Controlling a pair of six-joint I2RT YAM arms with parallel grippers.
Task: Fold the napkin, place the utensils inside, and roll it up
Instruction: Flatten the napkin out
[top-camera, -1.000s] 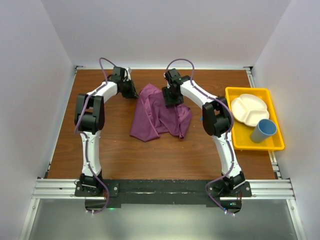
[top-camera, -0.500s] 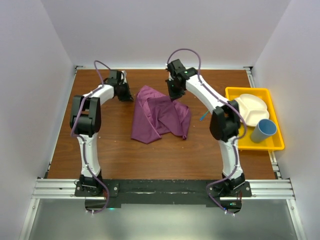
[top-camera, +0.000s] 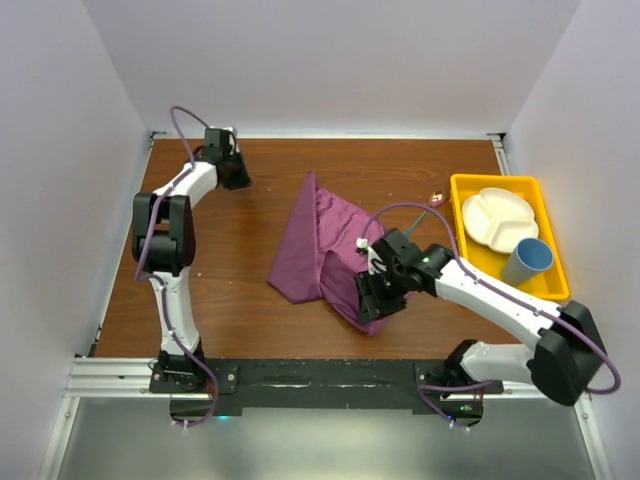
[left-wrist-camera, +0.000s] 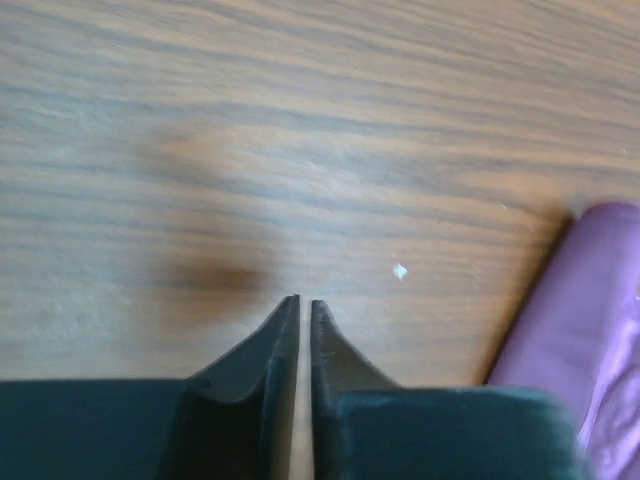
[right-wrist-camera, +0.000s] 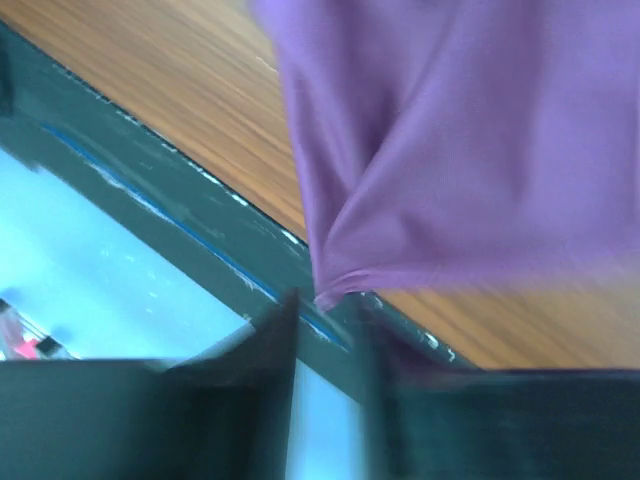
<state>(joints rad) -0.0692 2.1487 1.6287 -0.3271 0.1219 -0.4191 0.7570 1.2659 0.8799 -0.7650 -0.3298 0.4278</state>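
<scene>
Swung down from the top middle of the overhead frame, the right gripper (top-camera: 368, 305) now sits low and centre, at the near corner of the napkin (top-camera: 320, 235), while the left gripper (top-camera: 234, 176) has drawn back toward the upper left, well apart from the cloth. That napkin has been pulled longer. It lies rumpled and partly doubled over itself on the wooden table (top-camera: 230, 300), its long axis running from a narrow tip at upper centre diagonally down to the lower right, where the right arm meets it. In the right wrist view the cloth fills the upper right, and one corner hangs down to the gripper's blurred tips. Those fingers (right-wrist-camera: 285, 330) stand narrowly apart, with the table's edge rail showing through the gap. In the left wrist view the fingers (left-wrist-camera: 285, 325) are almost together, with only a thin slit between them and nothing in it, poised over bare wood. A purple fold sits at the right edge of that frame. A thin bluish utensil (top-camera: 428, 210) lies just left of the yellow tray (top-camera: 500, 285), which holds a white divided plate (top-camera: 495, 215) and a blue cup (top-camera: 527, 262).
</scene>
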